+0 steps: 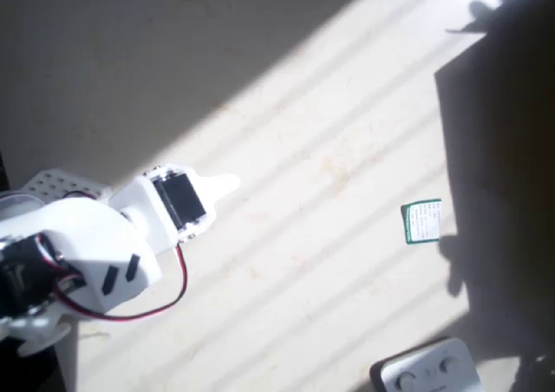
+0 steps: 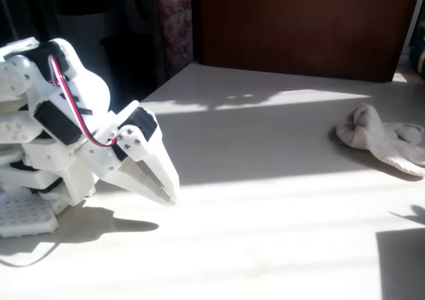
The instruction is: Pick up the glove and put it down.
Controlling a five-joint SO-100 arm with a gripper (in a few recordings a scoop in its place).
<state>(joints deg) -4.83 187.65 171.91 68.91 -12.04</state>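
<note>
Closest to the lens, at nine o'clock in the fixed view: white arm (image 2: 60, 134), folded low over the sunlit table (image 2: 279, 233). Gripper (image 2: 166, 192) angled down toward the tabletop, fingers together, nothing between them. Over at three o'clock, well apart from the gripper: cream glove (image 2: 382, 139), crumpled flat on the table at the shadow's edge. From overhead, grey device with round buttons (image 1: 427, 370) at five o'clock, and small green-edged white card (image 1: 422, 221) at three o'clock.
</note>
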